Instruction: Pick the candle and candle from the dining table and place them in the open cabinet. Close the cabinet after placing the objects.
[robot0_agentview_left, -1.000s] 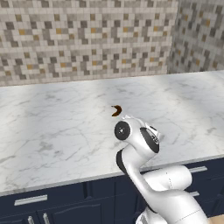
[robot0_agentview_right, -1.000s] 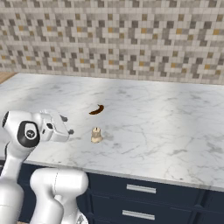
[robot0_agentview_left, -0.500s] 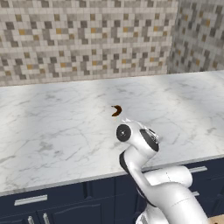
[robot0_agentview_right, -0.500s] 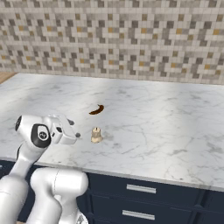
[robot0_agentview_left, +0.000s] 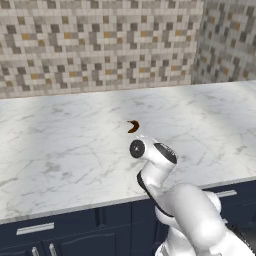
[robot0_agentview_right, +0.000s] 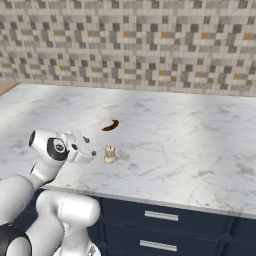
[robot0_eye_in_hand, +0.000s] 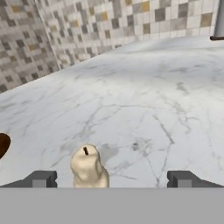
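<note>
**Lining up on the cream candle**

Wide open and empty: gripper (robot0_eye_in_hand: 112, 179), fingertips (robot0_eye_in_hand: 41, 178) spread far apart low over the dining table (robot0_agentview_right: 190, 150), holding nothing. Cream candle (robot0_eye_in_hand: 89, 168) upright on the marble, sitting between the two tips but well off centre, close to the one nearer the pastry (robot0_agentview_right: 110, 125). From the right base view, same candle (robot0_agentview_right: 110, 154) just ahead of the gripper (robot0_agentview_right: 89, 151), near the front edge of the table, with the pastry a little beyond it toward the tiled wall (robot0_agentview_right: 130, 45). Dark base of a second object (robot0_eye_in_hand: 218, 26) far off across the marble from the cream candle, probably the taper; too cropped to be sure.

Step in hand, by the look of it: final approach before closing on the cream candle.

To do it well:
- Shift sideways, toward the pastry, until the candle stands midway between the tips.
- Advance low and level so the pads meet the thicker lower body, not the narrow top.
- Keep clear of the marble while closing.
- Close gently; lumpy shape likely to twist or tip if caught on one side first.
- Lift straight up before turning toward the cabinet.
</note>
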